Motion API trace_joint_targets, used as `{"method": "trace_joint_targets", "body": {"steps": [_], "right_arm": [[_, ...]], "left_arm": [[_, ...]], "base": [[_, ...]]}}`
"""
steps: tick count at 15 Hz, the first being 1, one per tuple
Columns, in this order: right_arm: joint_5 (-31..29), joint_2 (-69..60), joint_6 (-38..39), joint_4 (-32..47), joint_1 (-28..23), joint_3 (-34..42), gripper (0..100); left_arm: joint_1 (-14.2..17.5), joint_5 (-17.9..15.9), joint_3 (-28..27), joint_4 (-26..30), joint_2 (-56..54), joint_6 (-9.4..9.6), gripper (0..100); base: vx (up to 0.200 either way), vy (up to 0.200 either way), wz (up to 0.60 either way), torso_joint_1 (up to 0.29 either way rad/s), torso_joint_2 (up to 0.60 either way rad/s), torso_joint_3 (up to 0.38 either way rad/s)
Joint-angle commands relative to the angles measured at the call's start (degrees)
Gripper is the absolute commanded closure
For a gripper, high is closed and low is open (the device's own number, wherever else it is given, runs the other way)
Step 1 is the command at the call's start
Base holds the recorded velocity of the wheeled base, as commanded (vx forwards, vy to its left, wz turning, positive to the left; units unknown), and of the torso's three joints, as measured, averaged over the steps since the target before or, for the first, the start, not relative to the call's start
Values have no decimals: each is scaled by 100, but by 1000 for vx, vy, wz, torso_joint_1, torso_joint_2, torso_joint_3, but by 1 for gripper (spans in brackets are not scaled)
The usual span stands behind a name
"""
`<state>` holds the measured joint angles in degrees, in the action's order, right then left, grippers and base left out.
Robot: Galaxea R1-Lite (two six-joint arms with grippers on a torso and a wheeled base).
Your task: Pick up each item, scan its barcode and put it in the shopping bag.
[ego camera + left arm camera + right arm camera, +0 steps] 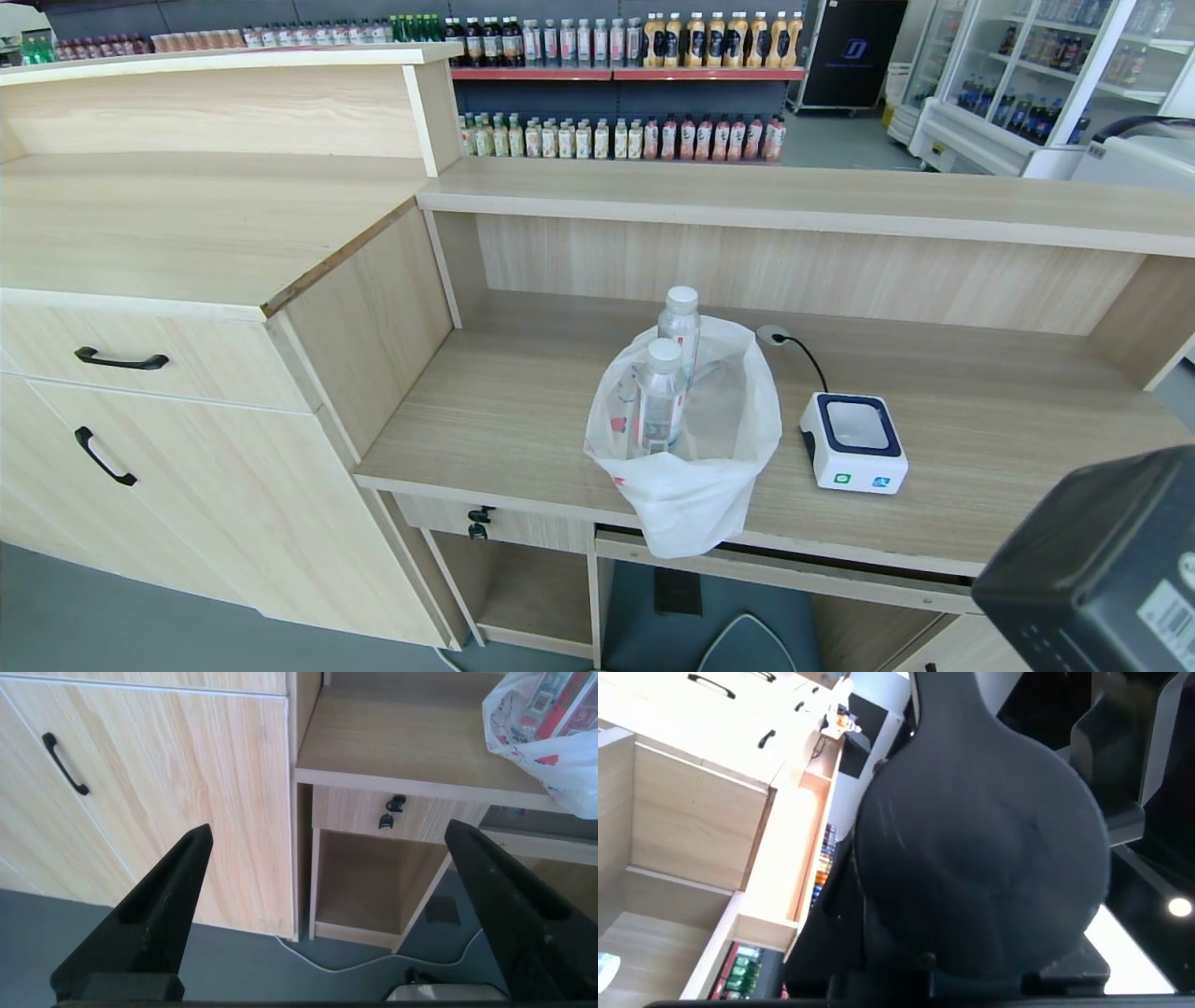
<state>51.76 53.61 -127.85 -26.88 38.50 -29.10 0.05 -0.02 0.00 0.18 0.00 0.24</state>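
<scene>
A white plastic shopping bag (695, 485) stands open on the wooden counter (990, 439), its lower part hanging over the front edge. Two clear water bottles with white caps stand upright inside it, one in front (660, 397) and one behind (680, 327). Just right of the bag lies a white and blue barcode scanner (851, 441). My left gripper (327, 915) is open and holds nothing; it hangs low in front of the cabinet, left of and below the bag (551, 728). A black part of my right arm (1102, 569) sits off the counter's front right corner.
A taller cabinet (187, 401) with black handles stands left of the counter. A raised ledge (803, 201) runs along the back. The scanner's black cable (810, 359) leads to a hole in the counter. A key (392, 810) hangs below the front edge. Drink shelves line the far wall.
</scene>
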Motion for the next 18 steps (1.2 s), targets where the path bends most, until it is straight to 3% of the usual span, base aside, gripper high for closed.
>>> {"method": "trace_joint_targets", "body": {"steps": [1,5,7,11,13,18], "right_arm": [[1,0,-3,-1,-9,1,100],[-114,0,375,-10,-264,-140,100],[-1731,-202,2089,-10,-862,-122,100],[-3313,-519,4858,-28,-2171,-26,100],[-3497,-440,5860,-19,-2778,27,100],[-3497,-132,7336,-37,-3226,18,100]], "left_arm": [[4,2,0,-1,0,2,0],[13,2,0,-1,0,2,0],[4,2,0,-1,0,2,0],[4,2,0,-1,0,2,0],[4,2,0,-1,0,2,0],[4,2,0,-1,0,2,0]], "base": [[0,0,0,0,0,0],[0,0,0,0,0,0],[0,0,0,0,0,0],[0,0,0,0,0,0],[0,0,0,0,0,0],[0,0,0,0,0,0]]}}
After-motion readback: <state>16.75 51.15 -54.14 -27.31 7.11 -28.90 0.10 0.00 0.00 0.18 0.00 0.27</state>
